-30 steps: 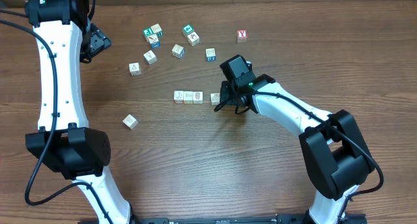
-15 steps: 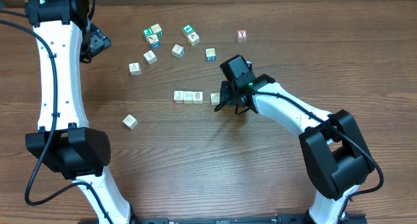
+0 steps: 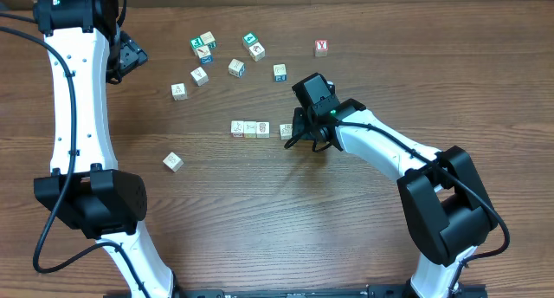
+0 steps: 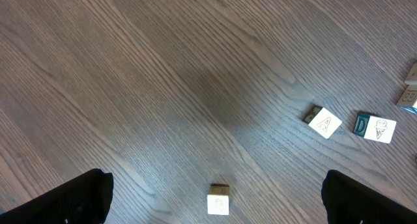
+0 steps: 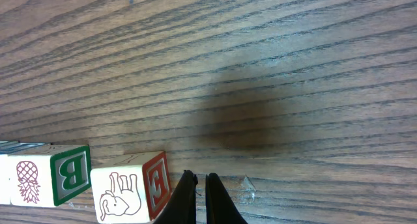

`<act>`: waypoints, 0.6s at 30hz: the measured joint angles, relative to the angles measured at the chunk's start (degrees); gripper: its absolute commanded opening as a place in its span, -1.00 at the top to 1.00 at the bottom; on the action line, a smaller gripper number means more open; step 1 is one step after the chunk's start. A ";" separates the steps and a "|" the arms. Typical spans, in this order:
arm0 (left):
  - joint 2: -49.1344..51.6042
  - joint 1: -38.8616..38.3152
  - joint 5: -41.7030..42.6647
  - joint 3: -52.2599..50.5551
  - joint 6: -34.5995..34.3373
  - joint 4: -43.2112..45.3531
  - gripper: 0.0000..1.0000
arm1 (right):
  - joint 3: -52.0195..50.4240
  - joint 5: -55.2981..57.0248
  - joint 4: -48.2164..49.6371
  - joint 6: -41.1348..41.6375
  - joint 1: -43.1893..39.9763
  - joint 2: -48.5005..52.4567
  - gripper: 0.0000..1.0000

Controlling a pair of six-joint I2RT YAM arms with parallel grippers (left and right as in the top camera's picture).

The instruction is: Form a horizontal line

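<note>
The right pincer (image 5: 199, 185) is pressed together with nothing between its tips. Its left finger stands hard against, or just beside, the red-lettered side of the elephant cube (image 5: 127, 195). Beyond that cube lies the pineapple cube (image 5: 45, 182), the near end of the line of cubes (image 3: 250, 129), which sits mid-worktop (image 3: 346, 229) as three cubes touching side to side. From above, a narrow gap shows between the elephant cube and that line; the wrist view cannot settle how wide it is.

The step in hand looks like a nudge: the shut pincer serves as a pusher to slide the fourth cube into the line. The next move calls for a low, straight push along the line's own axis, with contact kept at the middle of the cube's face so it does not twist or skid out of line.

The left pincer (image 3: 125, 60) hangs spread wide at the far corner, well apart from the work, above bare wood with loose cubes (image 3: 216, 60) scattered nearby.

Against the picture from a second ago, nothing differs: both arms and every cube lie where they were.
</note>
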 measured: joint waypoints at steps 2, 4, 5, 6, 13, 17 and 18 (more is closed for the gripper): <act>0.00 0.00 0.00 0.00 0.00 0.00 -1.00 | 0.00 0.00 -0.02 0.02 -0.02 0.00 0.92; 0.00 0.00 0.00 0.00 0.00 0.00 -1.00 | 0.00 0.02 -0.02 0.00 0.00 0.00 0.93; 0.00 0.00 0.00 0.00 0.00 0.00 -1.00 | 0.00 0.00 -0.04 0.00 -0.02 0.00 0.92; 0.00 0.00 0.00 0.00 0.00 0.00 -1.00 | 0.00 0.00 0.02 0.02 -0.02 0.00 0.92; 0.00 0.00 0.00 0.00 0.00 0.00 -1.00 | 0.00 0.00 0.00 0.02 0.00 0.04 0.92; 0.00 0.00 0.00 0.00 0.00 0.00 -0.99 | 0.00 0.02 0.02 0.02 0.00 0.39 0.92; 0.00 0.00 0.00 0.00 0.00 0.02 -0.99 | 0.00 0.02 0.04 0.02 -0.02 0.55 0.92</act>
